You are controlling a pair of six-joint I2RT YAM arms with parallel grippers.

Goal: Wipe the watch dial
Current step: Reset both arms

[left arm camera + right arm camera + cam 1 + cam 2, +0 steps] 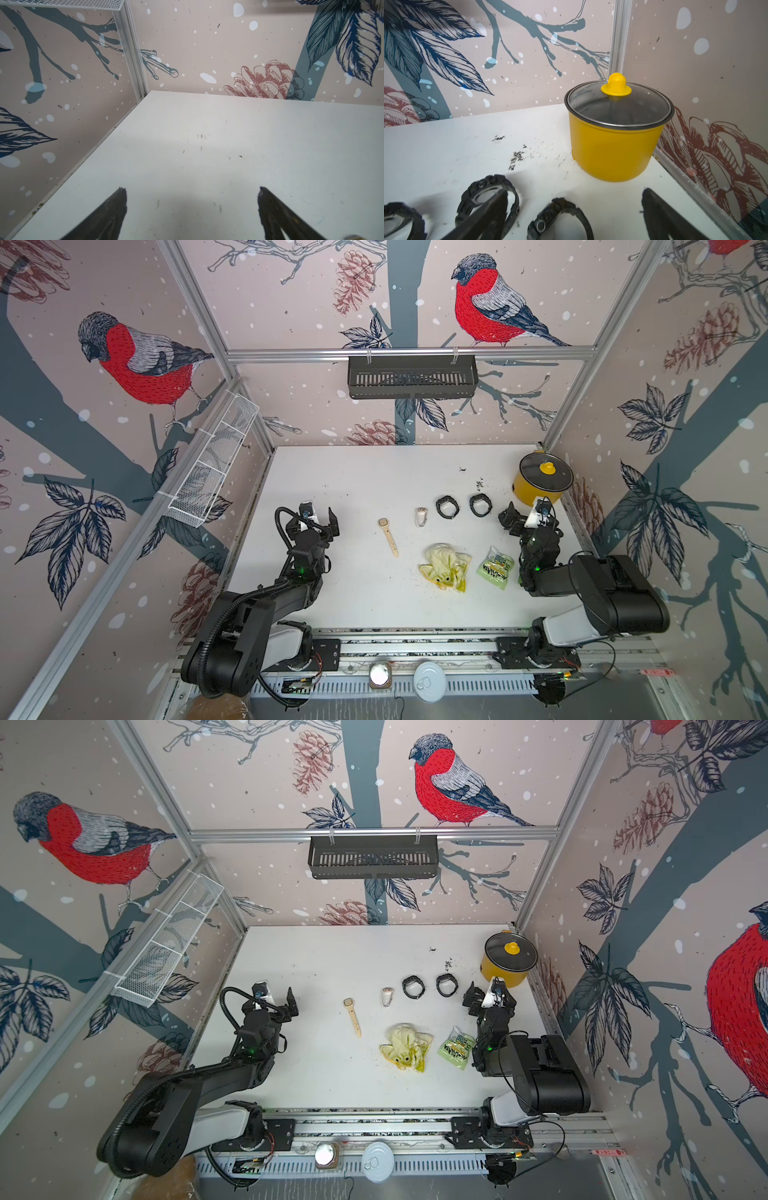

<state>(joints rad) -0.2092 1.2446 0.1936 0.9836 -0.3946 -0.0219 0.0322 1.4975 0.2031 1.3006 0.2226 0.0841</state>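
Hanging wide apart and empty, the left gripper and right gripper are leaving the black watch, right of centre in a top view, loose and risking skidding once the yellow cloth rubs it unbraced.

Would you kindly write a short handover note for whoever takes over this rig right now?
Left tool: open, empty, over bare table.
Right tool: open, empty, near two black watches, by the yellow pot.
Yellow cloth: crumpled on the table, in no tool. Beige watch lies flat between cloth and left tool.
Done: nothing yet, as far as shown.
Left: take the cloth, wipe a watch dial.
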